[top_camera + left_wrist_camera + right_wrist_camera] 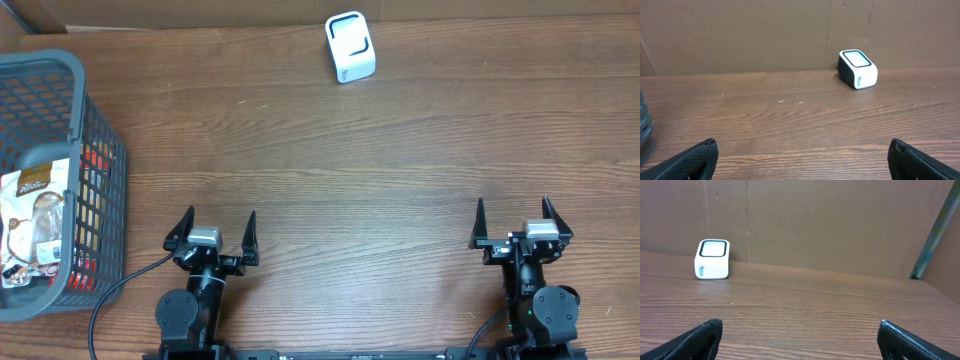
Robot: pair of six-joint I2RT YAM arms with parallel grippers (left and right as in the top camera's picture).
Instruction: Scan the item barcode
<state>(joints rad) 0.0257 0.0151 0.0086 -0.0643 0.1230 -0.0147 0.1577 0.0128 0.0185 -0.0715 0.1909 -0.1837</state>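
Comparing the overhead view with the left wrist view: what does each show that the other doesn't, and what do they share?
Only overhead: the snack packet lying in the grey basket at the table's left side, and the right gripper, its jaws wide apart and empty.
Only left wrist: the upright face of the cardboard wall behind the table, and the side of the scanner.
Both: the white scanner near the far edge of the wooden table, and the left gripper, jaws wide apart, holding nothing.

White scanner [350, 47], grey basket [60, 130]
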